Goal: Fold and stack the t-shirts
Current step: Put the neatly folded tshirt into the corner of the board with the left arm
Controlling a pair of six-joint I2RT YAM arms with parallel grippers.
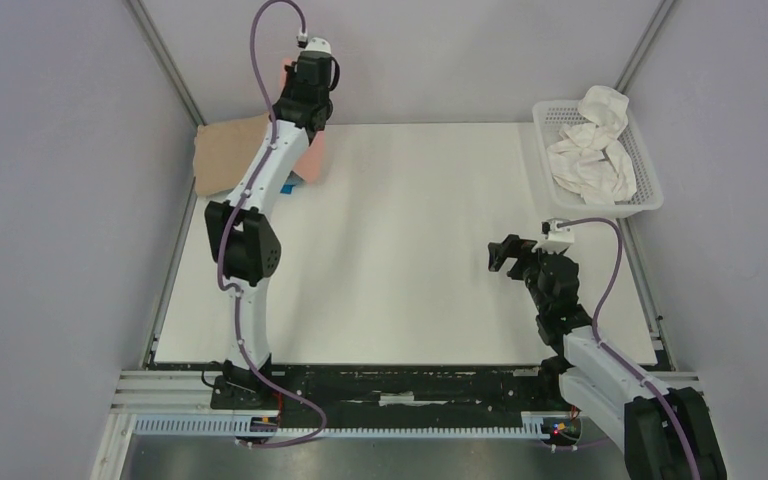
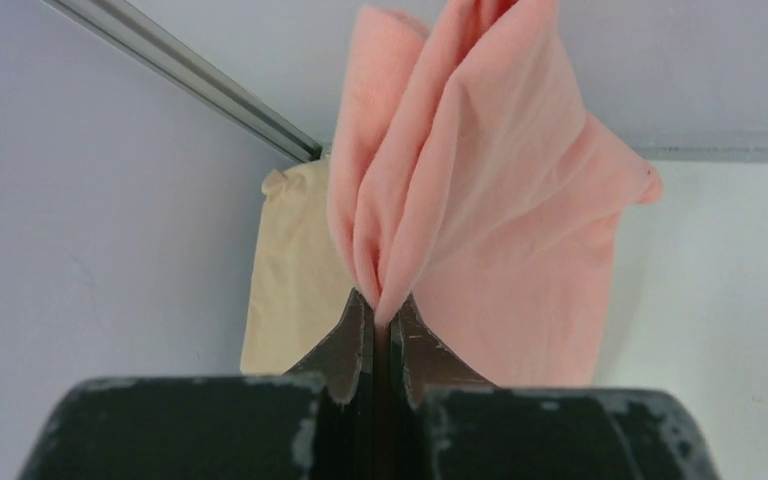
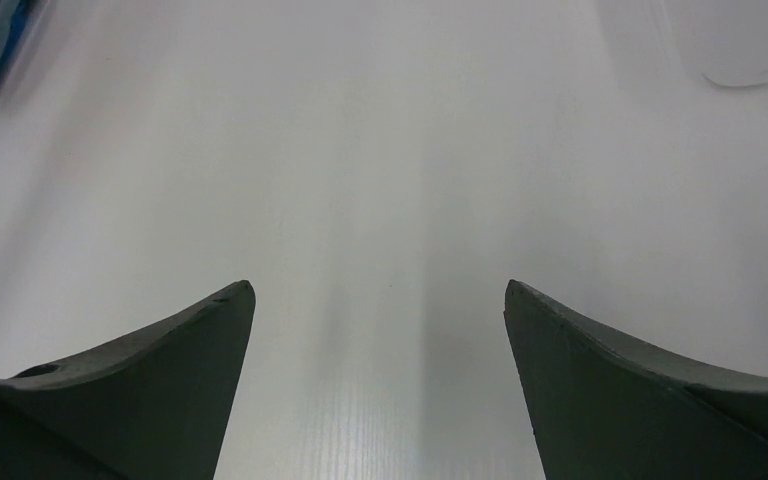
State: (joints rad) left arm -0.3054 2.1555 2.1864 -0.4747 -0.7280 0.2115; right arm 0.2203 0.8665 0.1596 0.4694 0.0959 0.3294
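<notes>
Holding the salmon-pink soft cloth t-shirt (image 2: 480, 200) by a bunched pinch, my left gripper (image 2: 380, 310) has its two fingers pressed nearly together, with only a thin fold of cloth between the tips. In the left wrist view the shirt fans away from the fingers toward the top of the frame, so its long axis runs straight on from the pinch. In the top view the shirt is in the upper left of the frame, at the far left corner of the white table (image 1: 410, 250). Just beside it lies the tan cloth t-shirt (image 1: 225, 150), and a sliver of the bright blue cloth t-shirt (image 1: 287, 187) shows under my left arm.

My right gripper (image 3: 378, 290) hovers at the right middle of the top view with its fingers spread wide and nothing between them. Only bare table shows below it.

I judge that the coming move turns on this: the pink shirt is with the left arm, well apart from the right fingers, up and to the left of them across the table. To lay the shirt on the stack I would bring it down at the far left corner, with the left arm alone.
</notes>
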